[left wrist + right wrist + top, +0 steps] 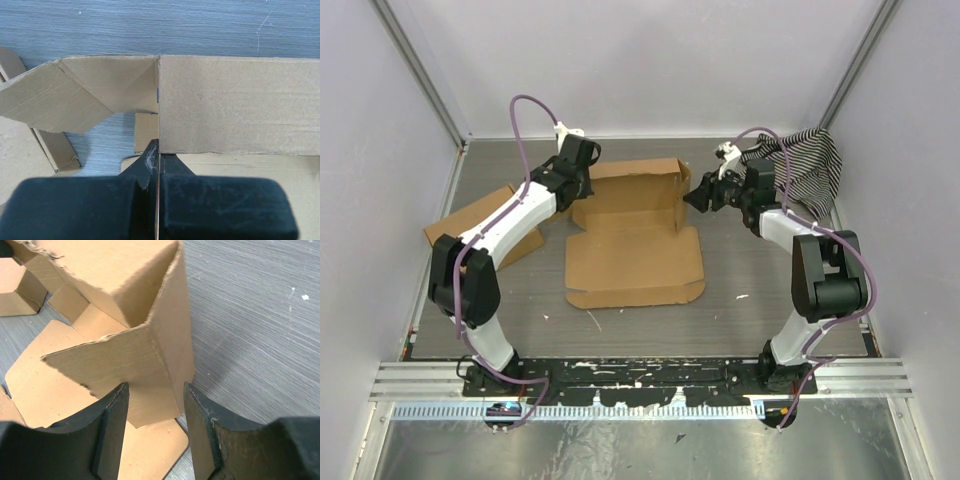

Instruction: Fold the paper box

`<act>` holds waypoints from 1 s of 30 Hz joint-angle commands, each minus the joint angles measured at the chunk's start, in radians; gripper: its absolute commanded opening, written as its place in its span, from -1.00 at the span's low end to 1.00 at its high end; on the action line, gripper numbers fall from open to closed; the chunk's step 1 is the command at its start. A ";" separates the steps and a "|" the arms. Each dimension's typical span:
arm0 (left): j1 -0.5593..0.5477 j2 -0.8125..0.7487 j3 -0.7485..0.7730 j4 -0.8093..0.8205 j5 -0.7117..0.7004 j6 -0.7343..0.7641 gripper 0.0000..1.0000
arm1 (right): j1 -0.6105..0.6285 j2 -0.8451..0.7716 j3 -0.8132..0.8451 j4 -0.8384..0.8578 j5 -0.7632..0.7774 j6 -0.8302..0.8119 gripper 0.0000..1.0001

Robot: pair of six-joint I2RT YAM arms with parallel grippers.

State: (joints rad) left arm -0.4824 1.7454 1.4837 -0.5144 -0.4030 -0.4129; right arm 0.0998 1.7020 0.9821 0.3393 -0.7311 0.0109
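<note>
The paper box [635, 255] lies in the middle of the table, its front panel flat and its back and side walls raised. My left gripper [582, 190] is at the box's back left corner. In the left wrist view the gripper [159, 150] is shut on the thin edge of a cardboard wall [235, 100]. My right gripper [695, 195] is at the right side wall. In the right wrist view it [155, 395] is open, with the folded corner of the wall [115, 365] standing between its fingers [112, 425], touching neither.
A squarer brown cardboard box [485, 225] lies at the left, under my left arm. A black-and-white striped cloth [810, 165] is bunched at the back right corner. Grey walls close in the table on three sides. A metal rail [640, 375] runs along the near edge.
</note>
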 commanded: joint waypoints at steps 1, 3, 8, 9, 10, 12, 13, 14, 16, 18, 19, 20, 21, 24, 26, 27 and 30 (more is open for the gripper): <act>-0.001 0.019 0.025 0.005 -0.005 0.004 -1.00 | 0.040 0.012 0.057 0.044 -0.034 -0.062 0.07; -0.001 0.022 0.028 0.005 -0.003 0.005 -1.00 | 0.054 0.026 0.073 0.036 -0.020 -0.072 0.07; -0.001 0.022 0.026 0.008 0.014 0.003 -1.00 | 0.082 0.047 0.076 0.085 0.038 -0.046 0.07; -0.001 0.023 0.026 0.013 0.021 0.003 -1.00 | 0.087 0.047 0.067 0.112 0.052 -0.036 0.07; -0.001 0.025 0.024 0.016 0.026 0.002 -1.00 | 0.096 0.048 0.062 0.125 0.070 -0.033 0.07; -0.001 0.027 0.024 0.019 0.030 0.003 -1.00 | 0.111 0.053 0.061 0.137 0.116 -0.037 0.07; -0.001 0.027 0.024 0.020 0.030 0.004 -1.00 | 0.118 0.058 0.062 0.144 0.128 -0.038 0.07; -0.001 0.027 0.024 0.020 0.030 0.006 -1.00 | 0.124 0.061 0.064 0.154 0.138 -0.039 0.07; -0.001 0.027 0.026 0.020 0.027 0.009 -1.00 | 0.135 0.067 0.066 0.170 0.145 -0.039 0.07; -0.001 0.027 0.027 0.022 0.027 0.012 -1.00 | 0.142 0.079 0.077 0.177 0.147 -0.037 0.07; -0.001 0.025 0.028 0.022 0.026 0.014 -1.00 | 0.144 0.086 0.087 0.171 0.151 -0.036 0.07; -0.001 0.025 0.031 0.020 0.026 0.015 -1.00 | 0.144 0.094 0.094 0.165 0.156 -0.035 0.07; -0.002 0.026 0.033 0.019 0.023 0.018 -1.00 | 0.144 0.101 0.100 0.166 0.158 -0.032 0.08; -0.001 0.025 0.033 0.020 0.022 0.019 -1.00 | 0.143 0.129 0.106 0.203 0.151 -0.012 0.08; -0.001 0.027 0.035 0.020 0.024 0.018 -1.00 | 0.148 0.152 0.115 0.222 0.141 0.007 0.03; -0.001 0.028 0.037 0.020 0.027 0.017 -1.00 | 0.153 0.162 0.120 0.229 0.142 0.009 0.01; -0.001 0.032 0.042 0.018 0.030 0.013 -1.00 | 0.174 0.181 0.125 0.243 0.189 0.009 -0.21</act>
State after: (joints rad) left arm -0.4805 1.7622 1.4868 -0.5079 -0.3935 -0.4011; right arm 0.2367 1.8656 1.0664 0.5072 -0.5735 0.0002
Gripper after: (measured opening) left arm 0.008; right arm 0.468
